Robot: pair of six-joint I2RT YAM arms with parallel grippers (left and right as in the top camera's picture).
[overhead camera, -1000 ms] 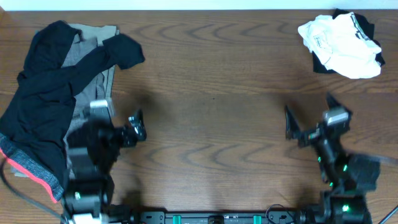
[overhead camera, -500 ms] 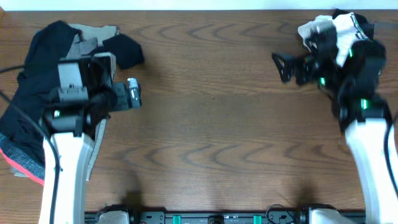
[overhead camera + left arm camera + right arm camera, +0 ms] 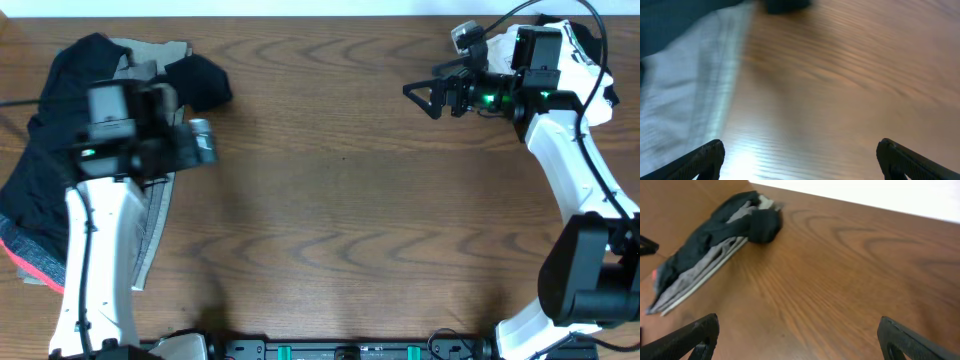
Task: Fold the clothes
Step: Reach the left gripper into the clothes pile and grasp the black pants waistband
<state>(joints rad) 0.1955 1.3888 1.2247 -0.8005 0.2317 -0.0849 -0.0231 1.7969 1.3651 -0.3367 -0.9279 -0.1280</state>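
Zero folds done. Saw leggings (image 3: 50, 130) heaped, crumpled, upper left. Noted left gripper (image 3: 802, 160) splayed wide, empty, at heap's edge; right gripper (image 3: 420, 95) likewise, upper right. Judged whole fold ahead.

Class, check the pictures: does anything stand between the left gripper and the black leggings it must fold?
Nothing visible does. The left gripper, open, hangs over the bare table at the pile's right edge, and the leggings lie uncovered on top of a grey garment. From above, the arm itself hides part of them.
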